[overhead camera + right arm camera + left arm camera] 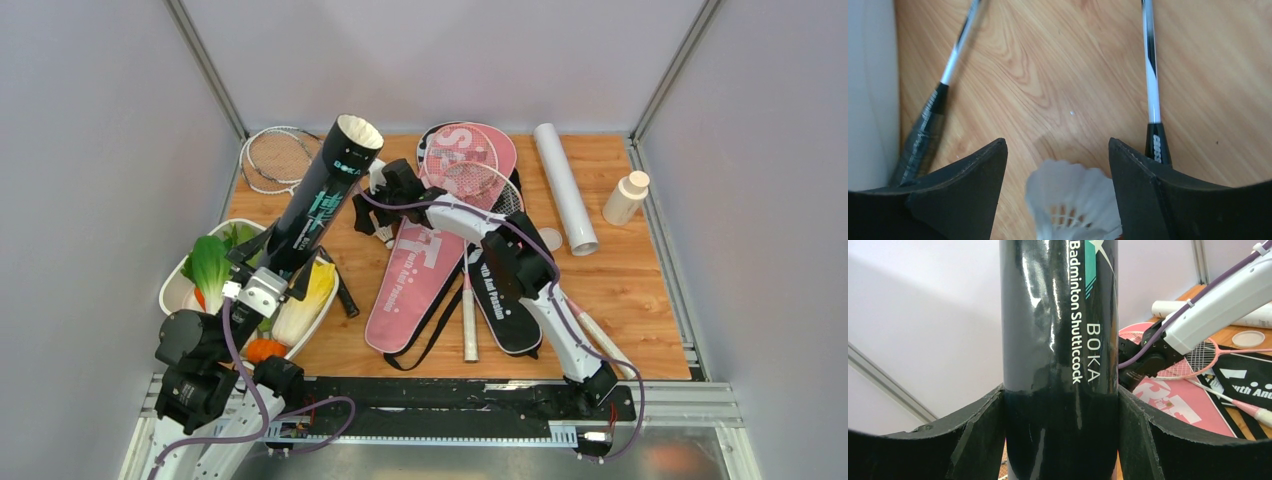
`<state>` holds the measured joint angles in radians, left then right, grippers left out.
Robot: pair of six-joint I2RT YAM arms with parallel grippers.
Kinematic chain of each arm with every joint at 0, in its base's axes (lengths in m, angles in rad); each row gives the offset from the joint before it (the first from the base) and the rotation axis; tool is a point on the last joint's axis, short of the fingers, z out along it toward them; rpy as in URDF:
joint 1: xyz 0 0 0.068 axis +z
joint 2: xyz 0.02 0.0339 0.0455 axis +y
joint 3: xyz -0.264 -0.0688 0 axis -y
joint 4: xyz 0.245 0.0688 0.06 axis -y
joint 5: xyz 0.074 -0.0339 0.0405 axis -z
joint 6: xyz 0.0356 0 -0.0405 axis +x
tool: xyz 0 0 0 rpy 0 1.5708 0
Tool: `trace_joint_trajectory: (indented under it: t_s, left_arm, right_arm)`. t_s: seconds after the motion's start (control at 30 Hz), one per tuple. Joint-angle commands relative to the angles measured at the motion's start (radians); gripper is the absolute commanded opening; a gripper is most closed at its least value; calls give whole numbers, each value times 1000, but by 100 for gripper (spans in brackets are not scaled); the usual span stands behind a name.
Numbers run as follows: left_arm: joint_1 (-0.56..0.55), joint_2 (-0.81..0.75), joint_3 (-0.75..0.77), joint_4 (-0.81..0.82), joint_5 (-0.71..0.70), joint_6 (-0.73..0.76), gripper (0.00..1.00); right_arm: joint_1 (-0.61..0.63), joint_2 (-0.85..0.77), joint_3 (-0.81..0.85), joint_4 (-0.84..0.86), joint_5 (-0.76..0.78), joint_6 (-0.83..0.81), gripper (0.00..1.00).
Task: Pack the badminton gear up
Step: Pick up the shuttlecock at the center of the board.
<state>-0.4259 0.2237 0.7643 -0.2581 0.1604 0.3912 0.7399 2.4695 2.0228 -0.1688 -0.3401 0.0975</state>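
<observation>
My left gripper (287, 252) is shut on a black shuttlecock tube (322, 190) and holds it tilted, open end up and away; in the left wrist view (1060, 390) the tube (1058, 315) fills the gap between the fingers. My right gripper (385, 185) hovers just above the table. In the right wrist view (1058, 142) a white feather shuttlecock (1073, 200) lies between its open fingers on the wood. A pink racket (470, 180) lies over the pink bag (410, 285) and black bag (505, 300). A silver racket (275, 155) lies at the back left.
A white tube (565, 185) lies at the back right, with a small bottle (625, 198) and a round lid (550, 238) near it. A white tray (172, 288) of vegetables sits under my left arm. Two racket shafts (1150, 75) lie below my right gripper.
</observation>
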Motion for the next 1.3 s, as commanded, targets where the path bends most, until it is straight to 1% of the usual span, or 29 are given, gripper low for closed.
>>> trace_joint_trajectory:
  t_s: [0.0,0.2,0.27,0.37,0.43,0.5,0.53,0.7,0.73,0.8,0.87,1.03,1.17,1.27]
  left_arm:
    - [-2,-9,17,33,18,3,8]
    - [-2,-6,9,23,33,9,8]
    - [-1,-6,7,21,32,10,8]
    - [-1,-6,-2,22,30,13,8]
    - [-2,-4,-9,27,30,14,8]
    - [-2,-3,-13,32,33,13,9]
    - [-2,-1,-13,32,34,14,9]
    - [-2,6,-9,26,30,23,9]
    - [-2,6,-8,22,29,27,9]
    - [-2,9,-7,22,24,32,9]
    - [-2,11,-7,24,26,35,9]
    - [-2,26,-13,24,30,52,9]
    - [-2,46,-24,46,19,53,9]
    - [-2,79,-17,58,38,43,9]
  right_arm:
    - [-6,-30,25,-55,-39,-89,76]
    - [-22,-128,-22,-110,-87,-159,72]
    - [-24,-150,-35,-138,-97,-183,68]
    - [-25,-171,-63,-159,-99,-214,54]
    - [-25,-176,-74,-174,-103,-226,41]
    - [-25,-178,-82,-180,-118,-235,33]
    - [-25,-177,-84,-181,-125,-240,30]
    - [-36,-163,-61,-225,-197,-268,29]
    - [-40,-161,-52,-244,-204,-272,31]
    - [-51,-159,-43,-268,-213,-275,37]
    - [-62,-159,-45,-273,-226,-275,38]
    - [-78,-144,-35,-294,-273,-269,24]
    - [-86,-135,-11,-299,-348,-261,1]
    - [-107,-131,37,-296,-428,-223,0]
